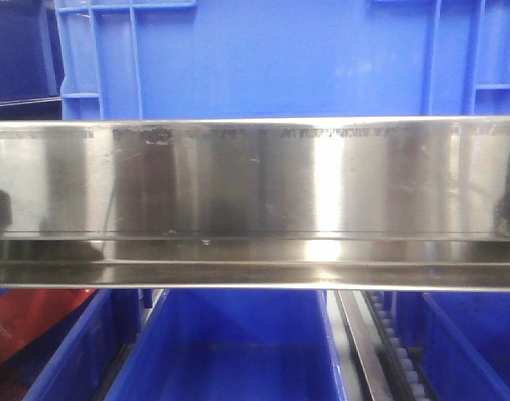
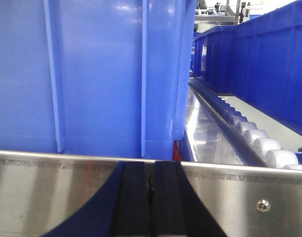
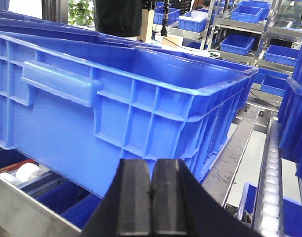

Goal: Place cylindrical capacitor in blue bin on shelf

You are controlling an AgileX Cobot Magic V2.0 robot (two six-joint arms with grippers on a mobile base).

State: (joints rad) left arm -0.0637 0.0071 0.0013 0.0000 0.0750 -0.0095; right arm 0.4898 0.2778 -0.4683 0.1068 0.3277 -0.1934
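Both grippers, left gripper (image 2: 151, 197) and right gripper (image 3: 151, 197), have jaws pressed together holding nothing I can see; capacitor's not clearly visible anywhere; looks like pickup isn't done, so find it before the blue bin (image 3: 141, 84) on the shelf (image 1: 255, 184).

Shelf (image 1: 255, 192) rail: brushed stainless, glossy, faint scratches upper left. Blue bin (image 3: 141, 89): ribbed moulded plastic, slight sheen. Roller track (image 2: 249, 133): white plastic rollers. Gripper fingers (image 3: 133, 197): matt black rubber.
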